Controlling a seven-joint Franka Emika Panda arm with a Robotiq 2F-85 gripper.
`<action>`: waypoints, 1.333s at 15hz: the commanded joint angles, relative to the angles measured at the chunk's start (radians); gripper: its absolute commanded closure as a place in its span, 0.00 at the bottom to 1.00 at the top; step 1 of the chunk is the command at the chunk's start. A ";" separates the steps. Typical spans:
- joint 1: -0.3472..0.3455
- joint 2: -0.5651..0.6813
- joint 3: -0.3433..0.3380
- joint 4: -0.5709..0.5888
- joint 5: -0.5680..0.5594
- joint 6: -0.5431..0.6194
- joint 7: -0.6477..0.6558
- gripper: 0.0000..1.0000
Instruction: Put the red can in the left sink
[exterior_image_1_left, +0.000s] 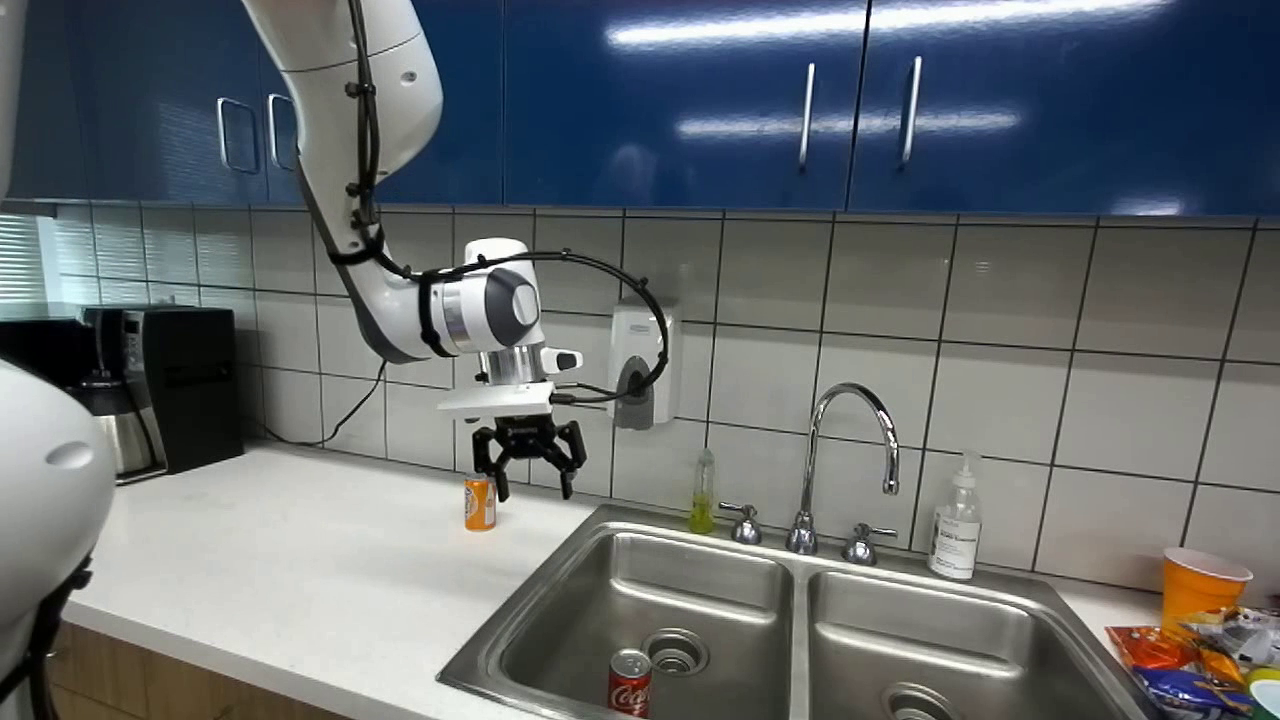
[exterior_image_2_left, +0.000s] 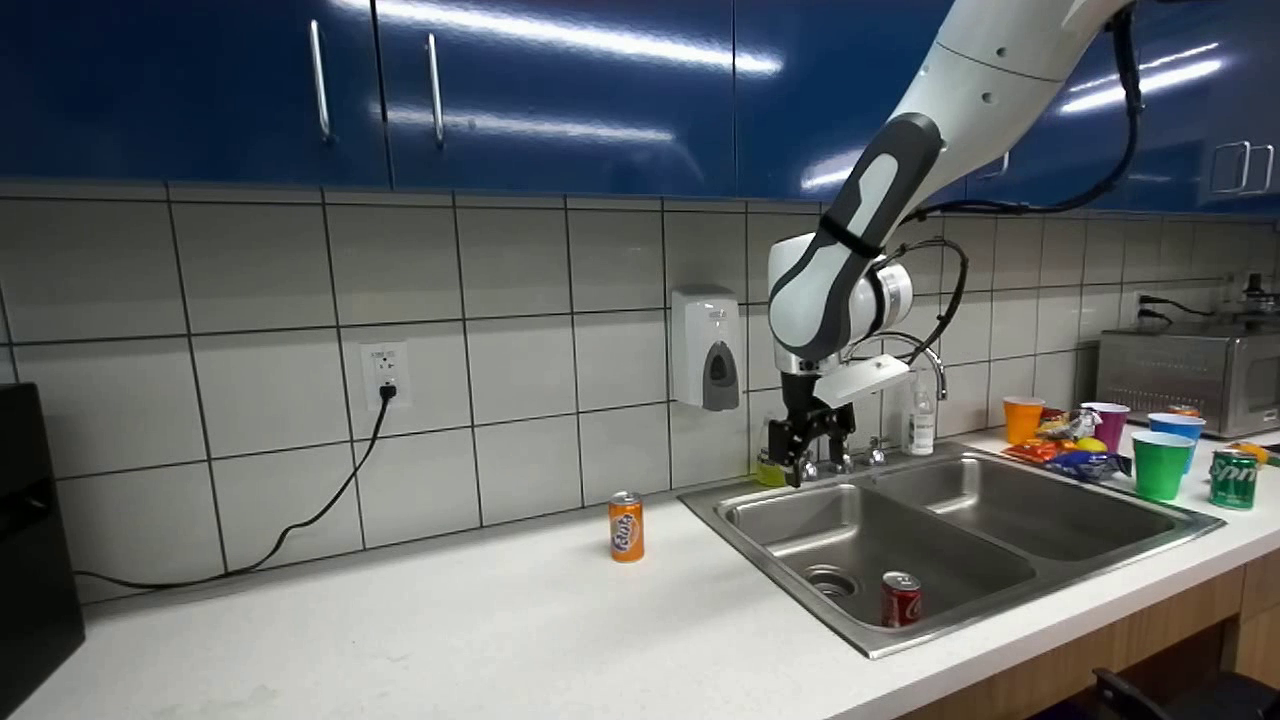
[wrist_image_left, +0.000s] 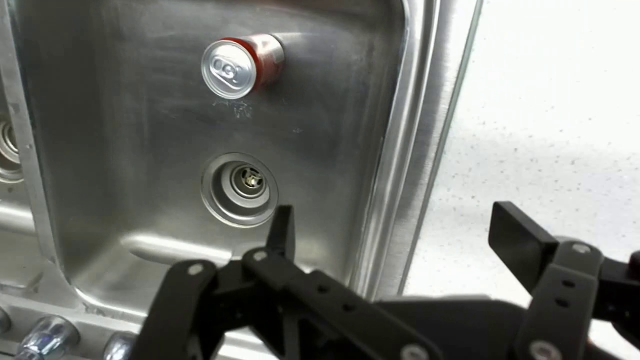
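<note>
Cylindrical red can (wrist_image_left: 245, 65) upright in the satiny steel left sink (wrist_image_left: 325, 150), blocky black fingers (wrist_image_left: 520, 245) wide apart, empty.

In both exterior views you face the wall (exterior_image_2_left: 520, 370) from above the desk (exterior_image_1_left: 300, 560), sharing the arm (exterior_image_2_left: 990, 110) and left sink (exterior_image_1_left: 700, 600). In an exterior view you're nearer the left sink, angled toward the black machine (exterior_image_1_left: 190, 390); in an exterior view, toward the oven (exterior_image_2_left: 1150, 380). In the wrist view you look down past the tool (wrist_image_left: 392, 225) into the left sink, closest of all.
</note>
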 joint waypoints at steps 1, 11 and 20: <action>0.006 -0.072 0.041 -0.034 0.045 -0.045 -0.062 0.00; 0.025 -0.158 0.086 -0.068 0.107 -0.142 -0.111 0.00; 0.028 -0.121 0.084 -0.054 0.084 -0.117 -0.078 0.00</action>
